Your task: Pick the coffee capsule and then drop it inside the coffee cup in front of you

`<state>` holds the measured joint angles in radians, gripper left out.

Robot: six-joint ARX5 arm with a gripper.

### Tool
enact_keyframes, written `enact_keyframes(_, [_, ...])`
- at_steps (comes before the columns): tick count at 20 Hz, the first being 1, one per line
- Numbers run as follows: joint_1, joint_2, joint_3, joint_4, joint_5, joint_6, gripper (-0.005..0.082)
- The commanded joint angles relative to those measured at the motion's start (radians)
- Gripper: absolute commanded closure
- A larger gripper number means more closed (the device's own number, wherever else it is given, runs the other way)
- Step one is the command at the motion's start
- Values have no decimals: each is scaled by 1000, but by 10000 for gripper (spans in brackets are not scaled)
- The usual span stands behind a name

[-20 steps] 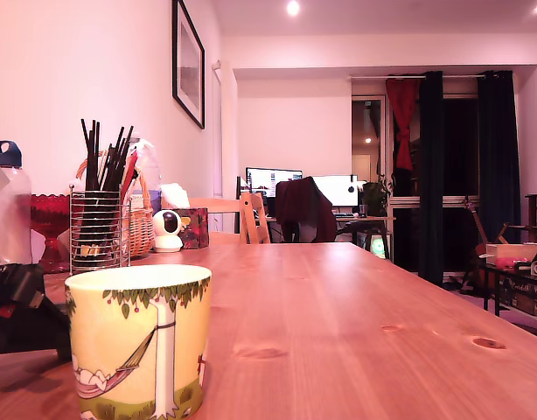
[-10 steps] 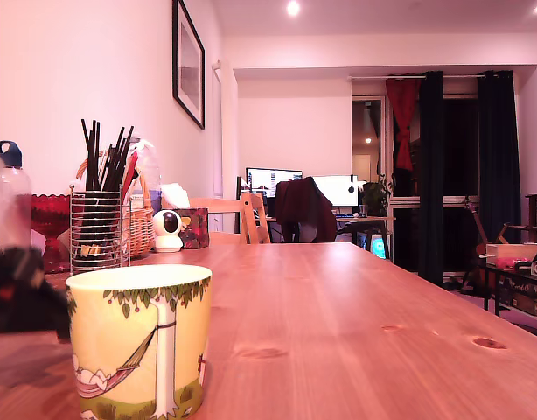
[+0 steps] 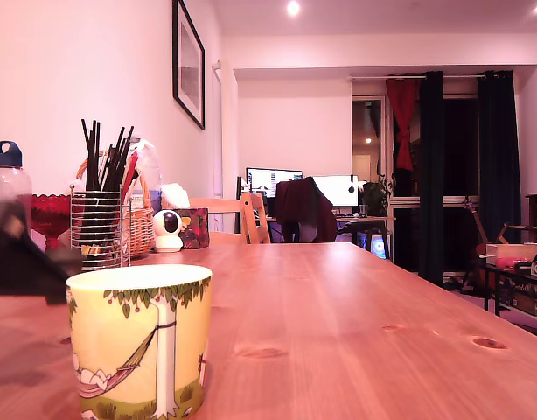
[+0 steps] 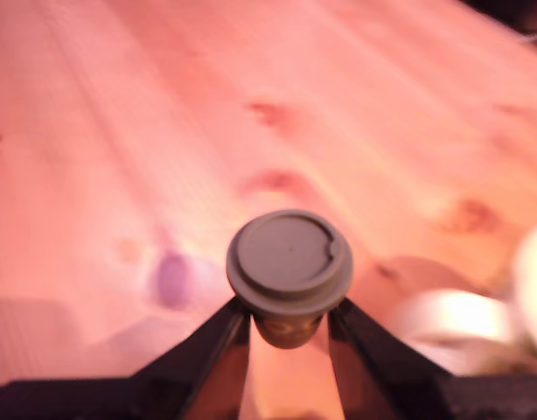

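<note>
The gripper (image 4: 289, 325) has its jaws clenched on the coffee capsule (image 4: 289, 262), held above the table (image 4: 120, 157). Lift it higher first, then carry it until it hangs squarely over the coffee cup (image 3: 139, 341), then release, since letting go short of the rim would bounce it off

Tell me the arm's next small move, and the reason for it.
Probably lift higher first, then carry on toward the yellow tree-printed ceramic mug before releasing. The black gripper is shut on the grey-green rimmed coffee capsule, which hangs over bare wooden table, with only a pale blurred rim at the picture's edge.
</note>
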<state>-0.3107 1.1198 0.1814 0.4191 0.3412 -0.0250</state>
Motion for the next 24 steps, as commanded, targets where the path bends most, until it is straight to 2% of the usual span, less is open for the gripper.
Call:
enact_keyframes(1, [1, -60, -3, -40, 21, -22, 623])
enact_keyframes(2, [1, -100, -2, -73, 21, -39, 623])
enact_keyframes(7, [0, -261, 16, -231, 27, -40, 623])
enact_keyframes(11, [-3, -312, 35, -297, 86, -48, 623])
enact_keyframes(14, [-35, -317, 68, -348, 88, -54, 623])
enact_keyframes(16, [-69, -316, 89, -356, 76, -54, 623])
enact_keyframes(20, [-164, -316, 108, -393, -26, -54, 623])
enact_keyframes(22, [-217, -316, 109, -405, -51, -56, 623])
enact_keyframes(24, [-267, -316, 114, -409, -53, -68, 623])
